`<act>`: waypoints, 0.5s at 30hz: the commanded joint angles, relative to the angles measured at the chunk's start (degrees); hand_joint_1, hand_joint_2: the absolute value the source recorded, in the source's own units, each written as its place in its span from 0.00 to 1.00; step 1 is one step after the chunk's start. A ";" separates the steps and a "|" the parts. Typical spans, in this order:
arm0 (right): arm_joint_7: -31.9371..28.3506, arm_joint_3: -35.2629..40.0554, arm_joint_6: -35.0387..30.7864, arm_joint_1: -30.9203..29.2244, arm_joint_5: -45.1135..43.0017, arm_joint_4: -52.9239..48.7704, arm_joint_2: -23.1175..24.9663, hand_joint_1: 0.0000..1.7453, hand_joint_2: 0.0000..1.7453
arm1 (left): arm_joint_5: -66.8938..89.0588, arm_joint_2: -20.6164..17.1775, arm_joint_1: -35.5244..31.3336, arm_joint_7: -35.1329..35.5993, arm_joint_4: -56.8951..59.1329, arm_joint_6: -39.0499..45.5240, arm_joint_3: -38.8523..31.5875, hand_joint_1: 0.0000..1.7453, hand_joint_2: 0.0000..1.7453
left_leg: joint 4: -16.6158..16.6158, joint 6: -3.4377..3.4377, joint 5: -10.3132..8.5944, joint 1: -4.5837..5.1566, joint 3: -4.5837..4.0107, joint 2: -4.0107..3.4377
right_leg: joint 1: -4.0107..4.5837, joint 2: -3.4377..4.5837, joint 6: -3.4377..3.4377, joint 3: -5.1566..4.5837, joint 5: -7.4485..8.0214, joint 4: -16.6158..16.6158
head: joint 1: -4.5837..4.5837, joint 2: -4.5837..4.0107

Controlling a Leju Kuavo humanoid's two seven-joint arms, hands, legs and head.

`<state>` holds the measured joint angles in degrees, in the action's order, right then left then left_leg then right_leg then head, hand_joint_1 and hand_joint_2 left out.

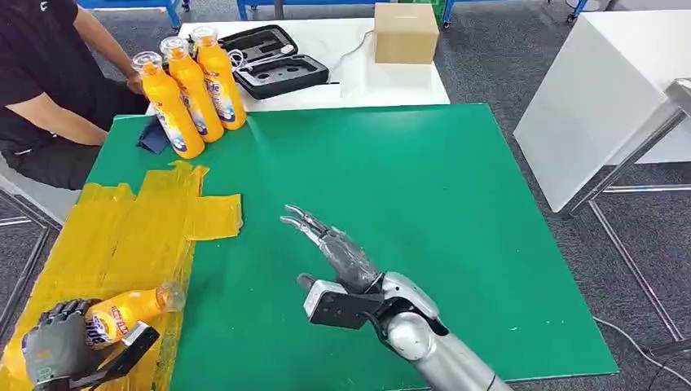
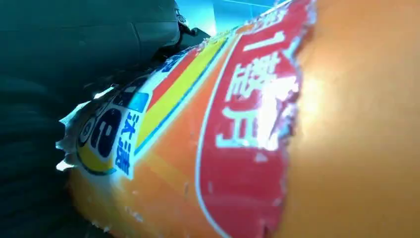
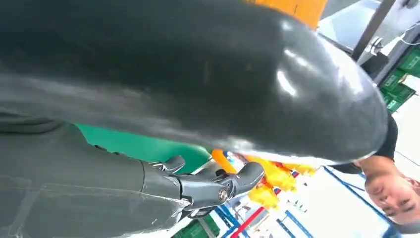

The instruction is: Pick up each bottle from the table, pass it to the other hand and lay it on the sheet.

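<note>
Head view has a green mat point(image 1: 391, 212) covering the table, with a crinkly yellow sheet point(image 1: 122, 232) taped over its left part. Behind it sits a white table point(image 1: 358, 77) holding a black foam case point(image 1: 273, 61) and a cardboard box point(image 1: 405, 32); grey floor all around, and a white panel point(image 1: 603, 90) off to the right. A person point(image 1: 49, 73) in a black shirt sits at the far left corner, partly cut off by the frame edge.

Three orange bottles point(image 1: 191, 90) stand in a tight row at the mat's far left corner. A fourth bottle point(image 1: 130, 314) lies sideways in the left hand point(image 1: 57, 346), low over the yellow sheet; can't tell if it's touching the sheet. Left wrist view is so close that it's basically just torn label, so the fingers are hard to make out.

The right hand point(image 1: 338, 252) hovers over the middle of the mat, fingers spread and stretched forward, holding nothing.
</note>
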<state>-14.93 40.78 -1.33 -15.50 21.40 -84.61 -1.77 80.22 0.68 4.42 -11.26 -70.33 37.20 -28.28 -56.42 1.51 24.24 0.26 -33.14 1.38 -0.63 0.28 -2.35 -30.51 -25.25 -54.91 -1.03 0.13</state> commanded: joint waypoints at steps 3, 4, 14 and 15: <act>-0.31 -0.72 0.53 -2.75 -1.81 -0.08 -3.56 0.00 0.00 | 9.78 -6.45 -3.61 13.13 22.77 2.80 13.62 1.00 1.00 | 0.16 -0.11 0.01 -0.01 0.33 -0.04 | 0.03 -0.11 0.09 0.35 -0.04 0.15 | 0.00 0.00; -0.31 -0.67 0.52 -2.66 -1.81 -0.09 -3.50 0.00 0.00 | 9.78 -7.07 -3.76 14.89 23.16 2.80 16.11 1.00 1.00 | 0.15 -0.10 -0.03 0.02 0.32 0.01 | 0.00 -0.12 0.06 0.28 -0.02 0.12 | -0.02 0.00; -0.41 -0.33 0.40 -2.46 -2.19 0.53 -4.39 0.00 0.00 | 9.78 -9.07 -0.27 13.92 14.29 2.80 25.93 0.71 1.00 | 0.27 -0.43 0.23 0.00 0.90 0.63 | 0.03 -0.58 0.47 0.34 -0.38 -0.01 | -0.04 0.00; -0.61 -0.29 0.33 -2.49 -2.47 0.64 -4.73 0.00 0.00 | 7.52 -7.62 1.88 6.62 7.21 2.80 24.68 0.00 1.00 | 0.28 -0.44 0.15 -0.08 0.71 0.48 | 0.11 -0.48 0.47 0.15 -0.27 0.05 | -0.04 0.00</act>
<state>-15.19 39.91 -1.11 -16.06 19.82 -85.48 -3.78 88.98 -5.46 -0.41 1.77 -56.43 40.94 -15.94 -56.07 0.99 24.41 0.29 -31.89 2.34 -0.63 -0.53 -1.92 -29.76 -25.78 -54.91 -1.07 0.13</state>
